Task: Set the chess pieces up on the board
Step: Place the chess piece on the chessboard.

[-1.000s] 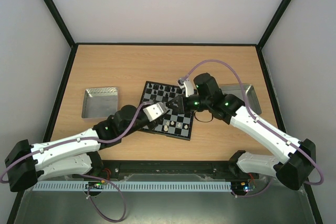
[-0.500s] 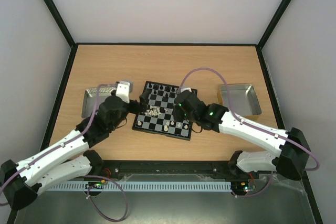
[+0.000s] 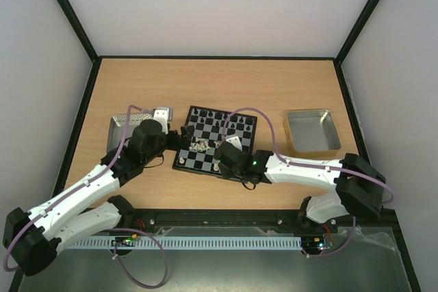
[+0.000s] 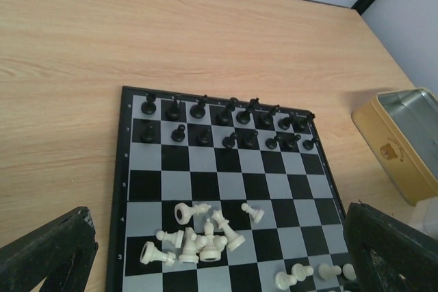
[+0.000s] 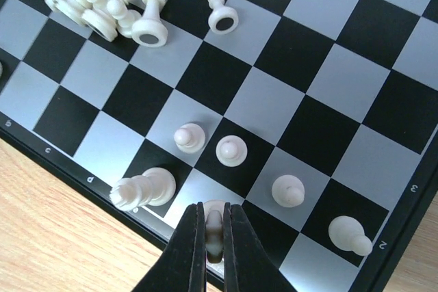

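The right gripper is clenched on a small cream piece, pinching it upright over the board's nearest rank, right at the rim. These chess pieces look light, hard and smooth, with narrow stems and wider feet, so I judge they would tip or skid at a nudge. The best hold is probably across the stem just under the head, as here. Just to the left of the fingertips a taller cream piece stands upright, close enough to be knocked. Just beyond the fingertips two cream pawns stand on neighbouring squares, and two more stand off to the right. Farther ahead and to the left, a heap of toppled cream pieces sprawls across a few squares; they overlap, so I expect any one of them will be awkward to lift without disturbing the rest. The left gripper hangs over that heap with its jaws spread wide, holding nothing. Beyond it the black pieces fill the two far ranks. Past the board, to the left gripper's right, a gold tin sits on the bench, apart from the play.
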You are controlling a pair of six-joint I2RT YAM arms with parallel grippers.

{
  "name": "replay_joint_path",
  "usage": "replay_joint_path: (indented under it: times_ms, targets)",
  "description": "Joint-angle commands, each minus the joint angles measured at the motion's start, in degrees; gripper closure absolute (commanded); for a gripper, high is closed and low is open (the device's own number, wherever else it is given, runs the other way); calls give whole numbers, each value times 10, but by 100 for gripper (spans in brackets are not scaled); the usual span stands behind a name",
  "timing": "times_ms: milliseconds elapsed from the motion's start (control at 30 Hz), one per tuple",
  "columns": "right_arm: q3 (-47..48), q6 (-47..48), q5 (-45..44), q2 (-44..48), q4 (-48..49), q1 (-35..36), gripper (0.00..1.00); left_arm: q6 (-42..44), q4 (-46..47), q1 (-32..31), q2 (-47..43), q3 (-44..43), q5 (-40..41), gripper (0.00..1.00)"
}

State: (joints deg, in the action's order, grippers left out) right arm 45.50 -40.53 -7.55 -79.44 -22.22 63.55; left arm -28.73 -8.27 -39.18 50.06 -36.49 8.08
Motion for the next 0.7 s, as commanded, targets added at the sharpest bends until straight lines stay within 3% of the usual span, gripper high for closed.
replay_joint_path:
  times_ms: [0,667]
  targets:
    - [-15,-2,-20,-14,37,5,98,-4,-1,4,9,2,-25,0]
    - [-64,-37,-20,2,15,8,98,-6,6,4,32,7,-30,0]
